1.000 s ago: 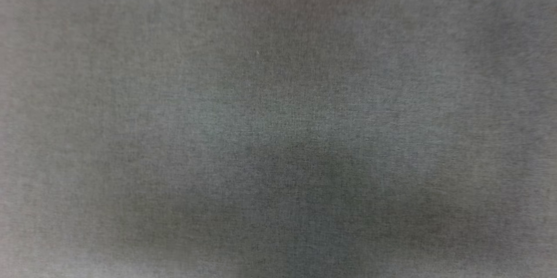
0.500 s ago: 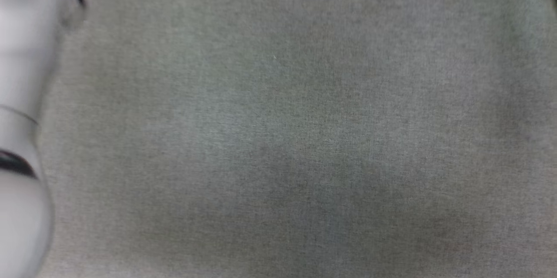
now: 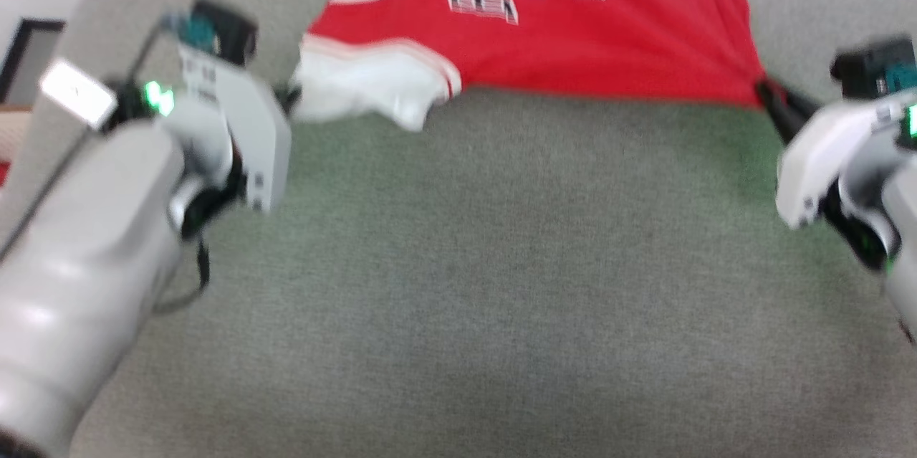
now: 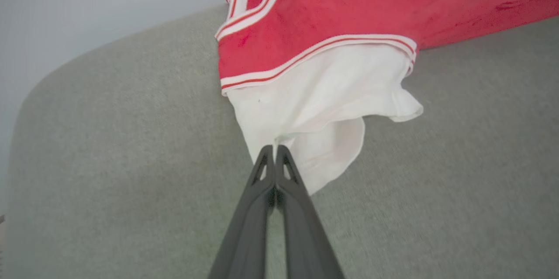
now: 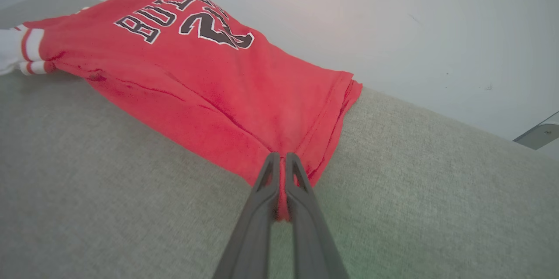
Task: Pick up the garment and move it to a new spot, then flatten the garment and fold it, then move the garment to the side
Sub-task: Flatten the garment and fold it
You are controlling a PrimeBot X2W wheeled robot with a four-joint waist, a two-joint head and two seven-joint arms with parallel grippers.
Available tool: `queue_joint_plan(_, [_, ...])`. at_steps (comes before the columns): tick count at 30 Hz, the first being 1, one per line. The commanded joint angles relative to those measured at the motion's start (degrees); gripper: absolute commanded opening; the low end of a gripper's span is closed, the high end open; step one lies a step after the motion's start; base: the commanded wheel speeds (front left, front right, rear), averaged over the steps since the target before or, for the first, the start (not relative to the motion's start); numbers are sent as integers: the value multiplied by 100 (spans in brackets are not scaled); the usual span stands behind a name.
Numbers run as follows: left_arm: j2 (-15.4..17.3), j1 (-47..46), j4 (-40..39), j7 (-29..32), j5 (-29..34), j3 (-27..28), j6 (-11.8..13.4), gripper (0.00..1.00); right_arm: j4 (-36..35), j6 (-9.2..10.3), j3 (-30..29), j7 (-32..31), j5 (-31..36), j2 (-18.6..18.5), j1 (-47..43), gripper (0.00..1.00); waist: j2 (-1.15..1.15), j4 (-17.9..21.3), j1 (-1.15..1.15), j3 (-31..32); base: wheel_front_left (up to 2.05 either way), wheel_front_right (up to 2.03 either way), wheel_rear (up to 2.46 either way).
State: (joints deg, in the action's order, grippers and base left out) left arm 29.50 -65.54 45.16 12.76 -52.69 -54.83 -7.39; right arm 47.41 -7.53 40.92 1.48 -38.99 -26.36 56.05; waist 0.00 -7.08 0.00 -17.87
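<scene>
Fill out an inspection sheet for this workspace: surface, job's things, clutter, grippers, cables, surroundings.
surface: grey-green fabric cushion, far corners rounded.
job's things: garment, red, being lowered over the far part of the surface, held at both ends.
clutter: nothing seen.
grippers: left gripper, jaws shut on the white sleeve; right gripper, jaws shut on a red hem corner.
cables: thin dark cable looping under the left wrist.
surroundings: pale wall behind; dark frame far left.
</scene>
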Motion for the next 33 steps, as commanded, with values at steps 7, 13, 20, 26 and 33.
queue_joint_plan(7, [954,1565,-1893,672,-435,-91,737,0,-1370,9,43,-691,-755,-740,-1490,0,0,-25,0,634,0,0,0])
queue_joint_plan(13, [1993,2834,-3970,1103,-832,-93,1850,0,-2261,9,-167,-1307,-1009,-1175,-2582,0,0,18,0,741,0,0,0])
queue_joint_plan(20, [2876,4079,-5852,1336,-1328,-155,3063,0,-3149,9,-524,-2072,-1261,-1531,-3817,0,0,24,0,737,0,0,0])
queue_joint_plan(26, [3297,4680,-6723,1397,-1604,-212,3712,0,-3867,9,-953,-2797,-1475,-1662,-4832,0,0,22,0,698,0,0,0])
queue_joint_plan(33, [3692,4680,-7221,1187,-1506,5,4058,0,-4623,10,-1850,-3213,-1360,-1634,-5491,0,0,80,0,584,0,0,0])
